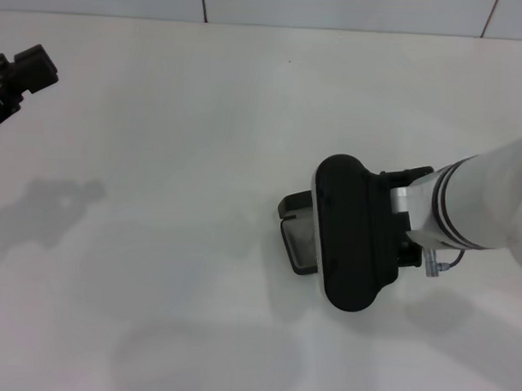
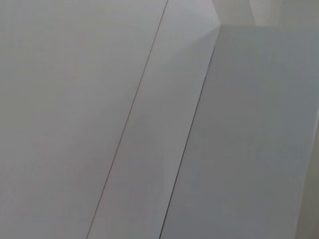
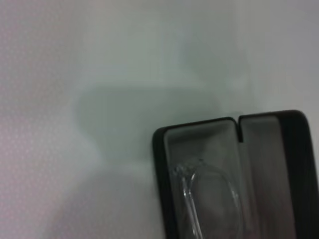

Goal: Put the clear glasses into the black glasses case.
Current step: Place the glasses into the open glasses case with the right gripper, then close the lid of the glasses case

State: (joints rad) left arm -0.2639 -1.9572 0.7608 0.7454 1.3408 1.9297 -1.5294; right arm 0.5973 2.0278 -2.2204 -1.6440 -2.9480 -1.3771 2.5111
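Placement looks all but done: the clear, colourless plastic glasses [image 3: 209,194] are seen lying on the grey lining of the open matte black clamshell case [image 1: 299,240], under the right gripper [image 1: 388,238]. Withdrawal and closing the lid are judged next. Whether its claw is wide or narrow cannot be told. The left gripper [image 1: 16,75] is parked in the air at the head view's left edge.

The head camera looked steeply down on the white table [image 1: 158,200]. The right wrist camera hung close above the open matte black glasses case [image 3: 164,169], shared with the head view. The left wrist camera faced only pale wall panels [image 2: 75,99].
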